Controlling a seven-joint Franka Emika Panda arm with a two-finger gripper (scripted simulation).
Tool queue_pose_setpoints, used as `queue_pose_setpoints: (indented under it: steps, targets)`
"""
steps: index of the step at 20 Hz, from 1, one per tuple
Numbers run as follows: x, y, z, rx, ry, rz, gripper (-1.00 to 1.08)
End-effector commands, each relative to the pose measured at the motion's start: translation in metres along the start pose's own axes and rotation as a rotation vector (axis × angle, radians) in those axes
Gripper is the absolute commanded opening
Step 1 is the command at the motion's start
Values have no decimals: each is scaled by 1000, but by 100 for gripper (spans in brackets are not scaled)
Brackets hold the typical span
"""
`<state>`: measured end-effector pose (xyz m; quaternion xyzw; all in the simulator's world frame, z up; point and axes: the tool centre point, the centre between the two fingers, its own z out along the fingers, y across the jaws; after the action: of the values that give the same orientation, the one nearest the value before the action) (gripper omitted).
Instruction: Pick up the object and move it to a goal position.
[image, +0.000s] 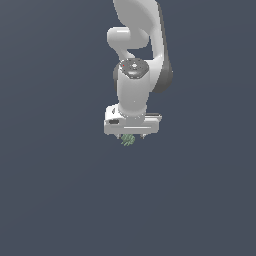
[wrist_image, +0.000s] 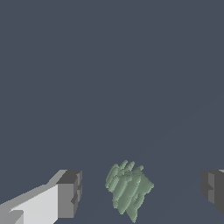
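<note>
Presently the gripper (wrist_image: 140, 192) is hanging open, fingers (wrist_image: 70, 192) flanking the green object (wrist_image: 128, 189) without touching. Item is looking light, ridged, likely rigid; a grip across its middle is seeming best.

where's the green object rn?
In the exterior view the green object sits just under the white claw. The wrist view shows it between the open fingers, touching neither.
</note>
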<state>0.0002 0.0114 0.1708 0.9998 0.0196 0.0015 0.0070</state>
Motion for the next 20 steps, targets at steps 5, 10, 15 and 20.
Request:
queue_pose_setpoints:
  steps: [5, 10, 15, 20]
  targets:
    - [2, 14, -5, -9, 5, 6, 100]
    - [5, 32, -13, -23, 12, 7, 100]
    - [3, 30, -10, -20, 11, 18, 100]
    - [-5, 26, 1, -15, 10, 66, 100]
